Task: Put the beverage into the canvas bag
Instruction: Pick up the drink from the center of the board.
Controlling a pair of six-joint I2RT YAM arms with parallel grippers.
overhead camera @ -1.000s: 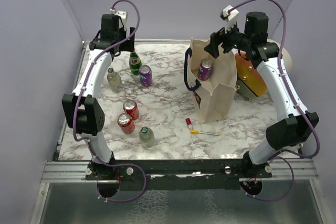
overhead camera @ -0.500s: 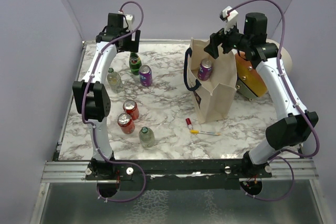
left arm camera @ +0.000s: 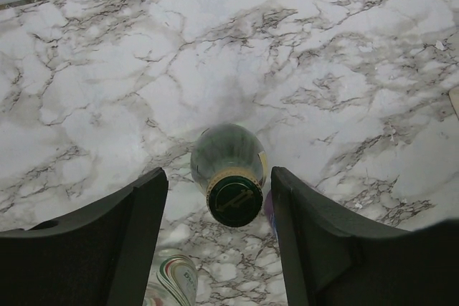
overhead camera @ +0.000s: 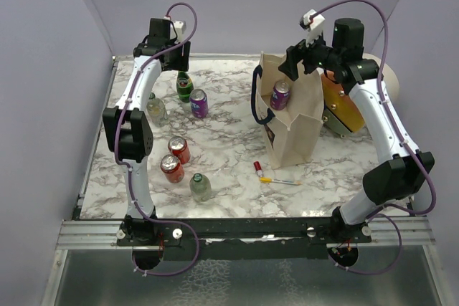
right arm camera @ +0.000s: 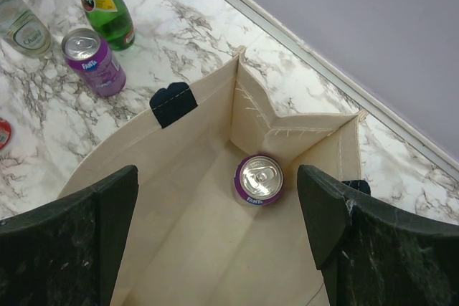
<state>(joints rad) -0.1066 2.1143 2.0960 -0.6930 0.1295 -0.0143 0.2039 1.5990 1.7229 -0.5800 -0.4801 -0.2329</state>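
The canvas bag stands upright toward the table's far right corner, mouth open, with one purple can already on its floor. The right tool hangs over that mouth with its fingers spread wide — holding nothing. Near the far edge, left of centre, a green bottle stands upright. The left tool straddles its cap, fingers parted — the right one may brush the glass, though I can't be sure. A second purple can stands just beside the bottle.
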